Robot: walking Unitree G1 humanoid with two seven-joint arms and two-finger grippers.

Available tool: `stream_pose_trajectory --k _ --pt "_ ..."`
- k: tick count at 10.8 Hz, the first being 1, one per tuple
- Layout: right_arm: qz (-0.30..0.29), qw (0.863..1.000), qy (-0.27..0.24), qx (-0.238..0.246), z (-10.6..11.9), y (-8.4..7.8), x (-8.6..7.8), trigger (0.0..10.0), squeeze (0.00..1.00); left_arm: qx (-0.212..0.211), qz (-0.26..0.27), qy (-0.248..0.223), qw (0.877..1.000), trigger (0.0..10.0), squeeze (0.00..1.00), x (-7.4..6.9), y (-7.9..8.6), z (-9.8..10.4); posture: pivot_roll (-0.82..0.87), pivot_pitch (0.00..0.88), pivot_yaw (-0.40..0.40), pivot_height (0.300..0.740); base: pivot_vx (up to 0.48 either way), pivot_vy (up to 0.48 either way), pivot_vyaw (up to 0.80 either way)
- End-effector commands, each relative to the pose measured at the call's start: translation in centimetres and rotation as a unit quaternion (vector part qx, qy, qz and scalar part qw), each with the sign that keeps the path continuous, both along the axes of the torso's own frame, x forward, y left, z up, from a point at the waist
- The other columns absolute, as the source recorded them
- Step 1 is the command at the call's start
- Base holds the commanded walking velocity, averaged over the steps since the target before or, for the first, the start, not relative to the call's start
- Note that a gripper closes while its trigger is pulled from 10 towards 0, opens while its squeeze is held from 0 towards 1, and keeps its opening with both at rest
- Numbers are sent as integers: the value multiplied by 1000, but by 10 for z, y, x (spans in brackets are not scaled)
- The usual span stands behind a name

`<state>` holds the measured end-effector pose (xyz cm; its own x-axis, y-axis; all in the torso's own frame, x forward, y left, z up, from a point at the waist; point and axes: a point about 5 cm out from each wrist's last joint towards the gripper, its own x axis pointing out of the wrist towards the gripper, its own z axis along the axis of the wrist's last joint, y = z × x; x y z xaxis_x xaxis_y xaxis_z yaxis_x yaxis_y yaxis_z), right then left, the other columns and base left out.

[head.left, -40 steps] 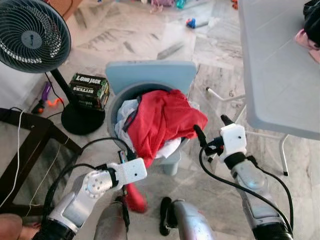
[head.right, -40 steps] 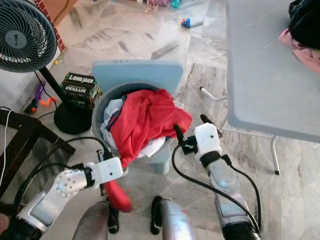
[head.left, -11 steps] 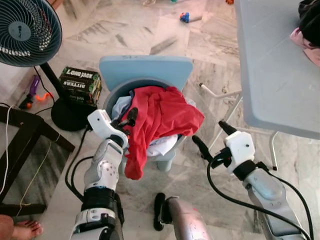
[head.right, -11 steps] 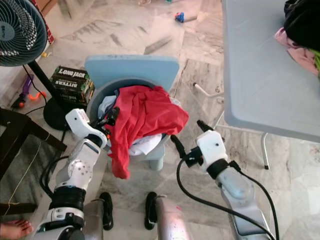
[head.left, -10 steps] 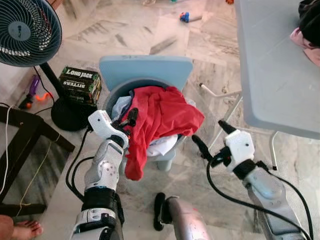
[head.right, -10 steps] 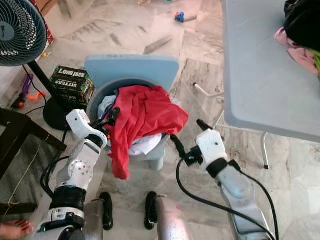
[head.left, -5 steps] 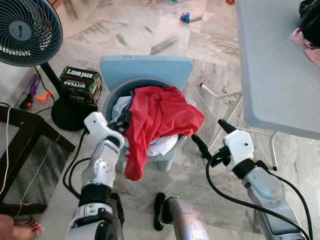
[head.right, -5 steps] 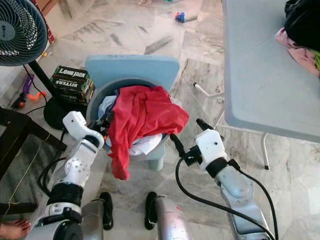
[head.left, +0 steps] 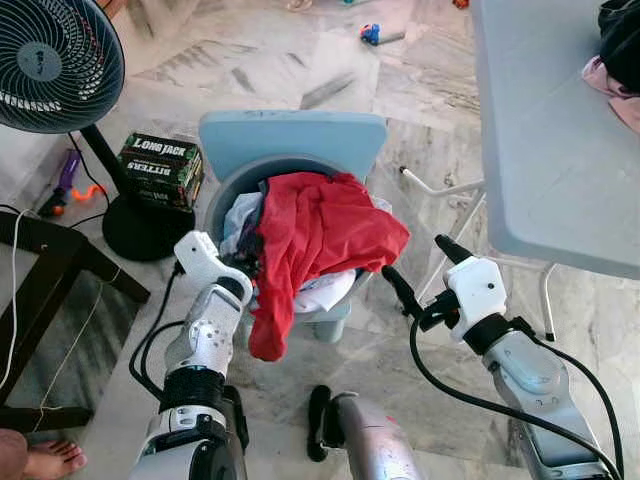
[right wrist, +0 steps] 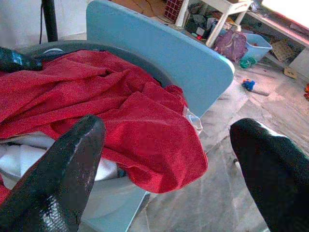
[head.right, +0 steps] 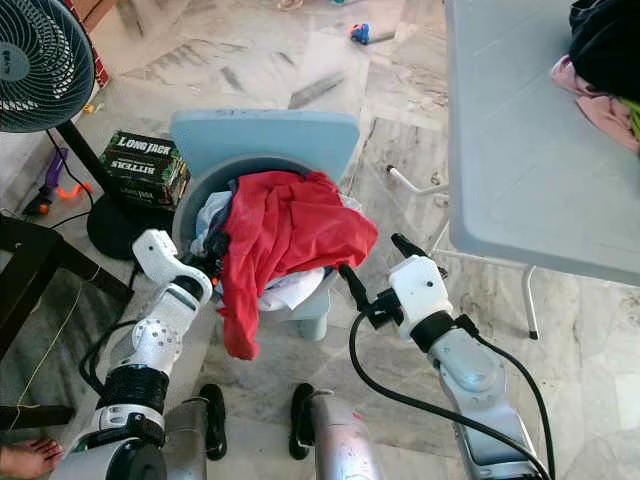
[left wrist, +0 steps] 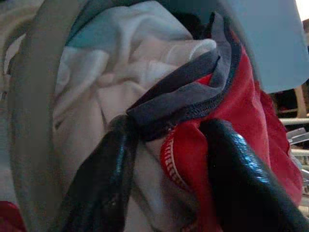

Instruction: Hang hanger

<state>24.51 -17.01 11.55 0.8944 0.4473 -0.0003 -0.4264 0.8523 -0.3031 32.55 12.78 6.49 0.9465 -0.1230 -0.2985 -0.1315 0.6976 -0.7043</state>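
A red shirt (head.left: 320, 230) with a grey collar (left wrist: 193, 96) lies heaped on white clothes (left wrist: 96, 82) in a grey laundry basket (head.left: 224, 196). The basket stands on a pale blue chair (head.left: 290, 135). My left gripper (head.left: 250, 262) is at the basket's left rim, open, its fingers (left wrist: 96, 188) pushed into the clothes on either side of the collar and red fabric. My right gripper (head.left: 412, 258) hangs open to the right of the basket, a little short of the shirt's edge, with nothing between its fingers.
A grey folding table (head.left: 550, 120) with a clothes pile (head.left: 620, 50) stands to the right. A standing fan (head.left: 50, 60), a green box (head.left: 160, 170) and a dark low frame (head.left: 40, 260) are on the left. A person's foot (head.left: 40, 462) is at the lower left.
My left gripper has dropped slightly and pushed its fingers into the clothes at the shirt's collar. The right arm has barely moved.
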Motion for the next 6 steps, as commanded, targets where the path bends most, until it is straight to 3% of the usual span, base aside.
stream_pose_trajectory --k 1,2,4,5,6 --pt "-2 1000 9 -6 -5 -1 -2 10000 0 -8 -5 15 1000 4196 0 -2 -5 -6 -138 270 -132 740 0 0 0" --pt "1 1000 8 -8 -5 0 -2 10000 0 -8 4 14 1000 0 0 -1 -3 -5 -138 267 -131 740 0 0 0" --pt "0 1000 7 -10 -5 0 -1 10000 0 24 12 14 1000 0 0 1 3 -4 -136 266 -130 740 0 0 0" --pt "0 1000 7 -10 -6 0 -1 10000 0 76 9 5 997 0 0 0 6 -3 -134 265 -130 740 0 0 0" --pt "0 1000 6 -11 -6 1 -1 10000 0 153 7 -15 988 0 0 0 8 1 -129 263 -129 740 0 0 0"
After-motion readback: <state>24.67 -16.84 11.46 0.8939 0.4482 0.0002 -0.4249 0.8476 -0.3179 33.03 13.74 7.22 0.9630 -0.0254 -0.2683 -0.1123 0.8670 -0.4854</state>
